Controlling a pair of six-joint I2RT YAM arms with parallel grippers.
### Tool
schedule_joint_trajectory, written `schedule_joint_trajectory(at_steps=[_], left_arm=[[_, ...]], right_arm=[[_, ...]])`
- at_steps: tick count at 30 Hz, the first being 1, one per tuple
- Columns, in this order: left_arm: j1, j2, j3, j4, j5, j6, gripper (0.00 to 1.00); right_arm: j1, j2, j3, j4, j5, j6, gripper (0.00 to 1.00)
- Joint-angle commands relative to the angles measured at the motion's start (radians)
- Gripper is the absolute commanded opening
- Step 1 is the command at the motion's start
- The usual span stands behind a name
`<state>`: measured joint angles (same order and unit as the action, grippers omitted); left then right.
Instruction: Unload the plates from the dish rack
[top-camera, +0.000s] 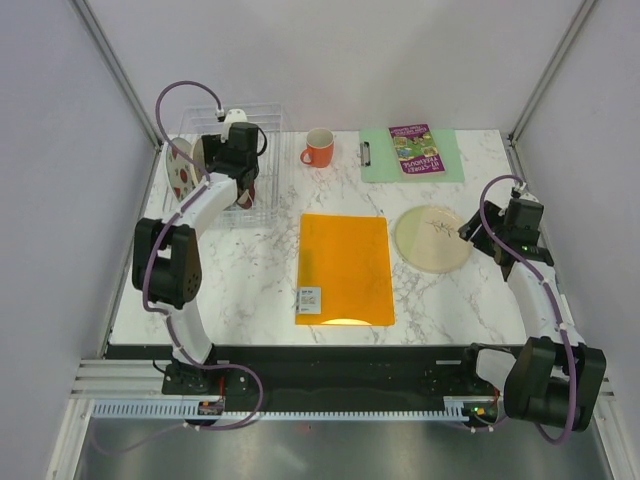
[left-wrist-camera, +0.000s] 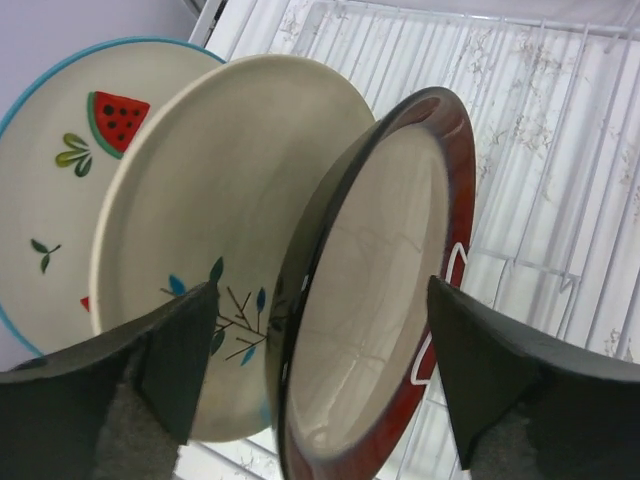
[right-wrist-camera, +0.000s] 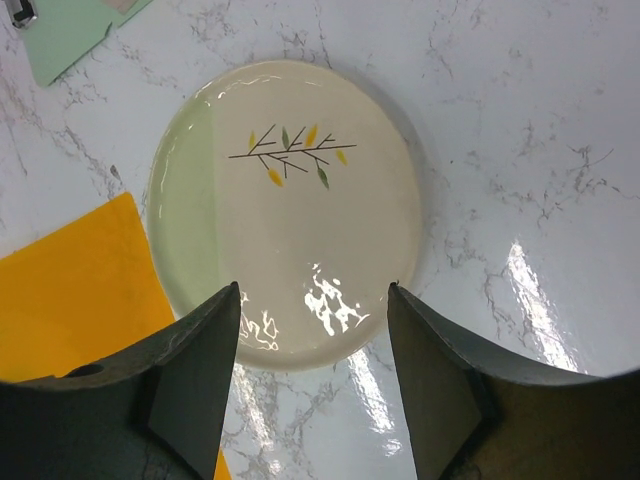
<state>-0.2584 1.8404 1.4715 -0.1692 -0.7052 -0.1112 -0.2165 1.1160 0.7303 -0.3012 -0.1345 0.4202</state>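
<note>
The clear dish rack stands at the back left and holds three upright plates. In the left wrist view the beige plate with maroon rim is nearest, then the cream-and-blue sprig plate, then the white plate with red fruit marks. My left gripper is open, its jaws on either side of the maroon-rimmed plate's edge, not closed on it. The cream twig plate lies flat on the table at the right, and also shows in the right wrist view. My right gripper is open well above its right edge.
An orange folder lies mid-table, beside the twig plate. An orange mug stands at the back. A green clipboard with a purple booklet lies at the back right. Grey walls enclose the marble table.
</note>
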Motion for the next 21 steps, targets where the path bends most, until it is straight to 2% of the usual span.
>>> schedule_joint_trajectory(at_steps=[1,3,5,8,9,10,21], left_arm=[[0.002,0.048,0.07,0.031,-0.04,0.044,0.79],[0.002,0.053,0.07,0.031,-0.043,0.035,0.65],[0.002,0.054,0.07,0.031,-0.06,0.035,0.57],[0.002,0.046,0.065,0.031,-0.065,0.039,0.31],[0.002,0.043,0.066,0.03,-0.074,0.042,0.11],[0.002,0.04,0.067,0.028,-0.077,0.045,0.04],[-0.005,-0.03,0.118,0.03,-0.175,0.11,0.02]], right_arm=[[0.005,0.022,0.037,0.011,0.009,-0.031,0.68],[0.003,0.034,0.037,0.016,0.007,-0.034,0.67],[0.003,0.042,0.038,0.019,0.004,-0.031,0.67],[0.003,0.042,0.038,0.02,0.001,-0.031,0.67],[0.003,0.041,0.038,0.02,0.003,-0.029,0.67],[0.003,0.038,0.038,0.02,0.003,-0.031,0.67],[0.003,0.016,0.041,0.002,-0.002,-0.034,0.67]])
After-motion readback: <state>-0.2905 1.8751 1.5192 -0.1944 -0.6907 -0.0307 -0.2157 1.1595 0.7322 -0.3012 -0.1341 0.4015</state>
